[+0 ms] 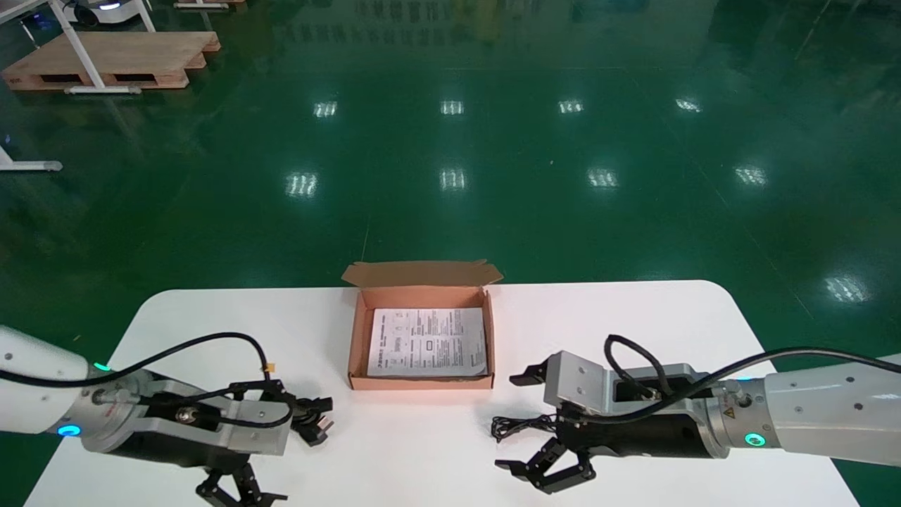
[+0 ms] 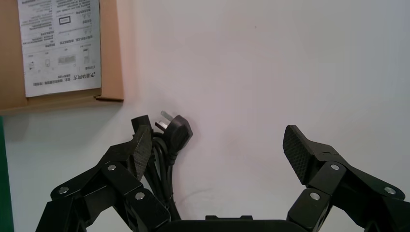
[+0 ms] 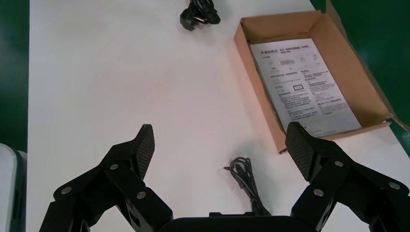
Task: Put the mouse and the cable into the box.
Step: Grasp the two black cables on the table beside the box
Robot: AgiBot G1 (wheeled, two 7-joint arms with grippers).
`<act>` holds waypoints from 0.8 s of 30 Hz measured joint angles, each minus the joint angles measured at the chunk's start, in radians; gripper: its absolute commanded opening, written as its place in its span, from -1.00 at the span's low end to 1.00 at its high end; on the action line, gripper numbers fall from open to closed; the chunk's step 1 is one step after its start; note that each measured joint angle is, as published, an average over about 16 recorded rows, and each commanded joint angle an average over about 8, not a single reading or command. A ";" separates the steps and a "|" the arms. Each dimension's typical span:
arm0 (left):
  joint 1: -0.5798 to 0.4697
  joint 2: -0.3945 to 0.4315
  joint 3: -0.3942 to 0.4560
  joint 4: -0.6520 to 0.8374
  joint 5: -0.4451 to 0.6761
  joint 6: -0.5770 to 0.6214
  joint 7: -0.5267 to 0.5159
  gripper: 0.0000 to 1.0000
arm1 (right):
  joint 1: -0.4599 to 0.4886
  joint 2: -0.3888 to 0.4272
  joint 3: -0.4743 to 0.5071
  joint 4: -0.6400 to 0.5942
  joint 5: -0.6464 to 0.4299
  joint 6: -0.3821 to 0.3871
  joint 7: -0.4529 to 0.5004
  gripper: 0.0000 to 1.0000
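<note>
An open cardboard box with a printed sheet inside stands mid-table. A black power cable with its plug lies bundled on the table, well below my left gripper's open fingers. In the head view that gripper is at the near left, the plug beside it. My right gripper is open at the near right, over a thin black cable bundle that lies on the table well below its fingers. I see no mouse.
The white table has rounded far corners, and green floor lies beyond it. A wooden pallet lies far off at the back left. The box's lid flap stands open on the far side.
</note>
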 measured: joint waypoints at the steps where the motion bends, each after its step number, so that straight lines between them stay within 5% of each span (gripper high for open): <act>1: -0.004 0.008 0.003 0.011 0.009 -0.004 0.000 1.00 | 0.005 -0.006 -0.004 -0.008 -0.008 0.002 -0.002 1.00; 9: -0.006 0.049 0.020 0.058 0.089 -0.072 -0.016 1.00 | 0.012 -0.010 -0.010 -0.015 -0.021 0.003 -0.001 1.00; 24: -0.010 0.227 0.095 0.321 0.372 -0.376 -0.057 1.00 | -0.004 0.023 -0.002 0.041 -0.009 -0.004 0.031 1.00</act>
